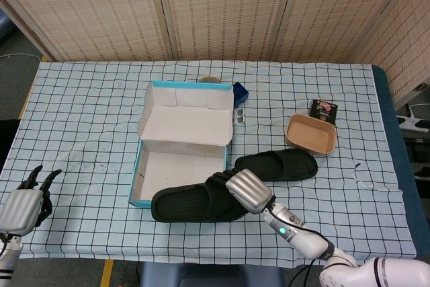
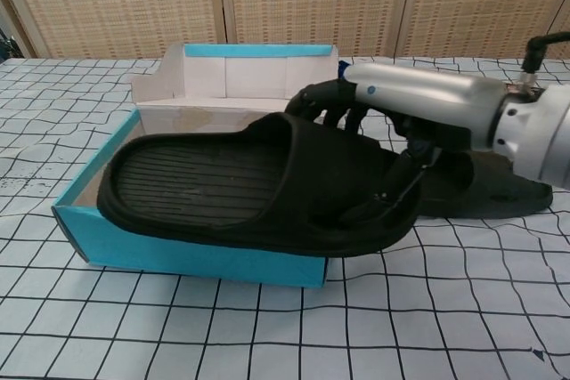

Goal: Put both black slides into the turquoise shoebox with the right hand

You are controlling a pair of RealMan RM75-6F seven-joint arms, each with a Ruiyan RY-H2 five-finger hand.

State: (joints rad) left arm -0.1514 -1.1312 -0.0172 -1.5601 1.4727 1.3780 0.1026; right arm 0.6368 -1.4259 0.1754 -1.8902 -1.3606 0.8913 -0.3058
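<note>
My right hand (image 1: 247,190) (image 2: 392,104) grips one black slide (image 1: 195,203) (image 2: 240,184) by its strap and holds it in the air over the front edge of the open turquoise shoebox (image 1: 180,146) (image 2: 178,246). The box's inside is bare white card. The second black slide (image 1: 279,165) (image 2: 485,189) lies flat on the checked cloth just right of the box, partly hidden behind my right arm in the chest view. My left hand (image 1: 23,203) hangs at the table's near left corner with fingers apart and holds nothing.
A tan bowl (image 1: 310,134) and a small black packet (image 1: 323,110) sit to the right of the box. A blue item (image 1: 240,93) and a roll of tape (image 1: 211,80) lie behind the box's raised lid. Folding screens close off the back.
</note>
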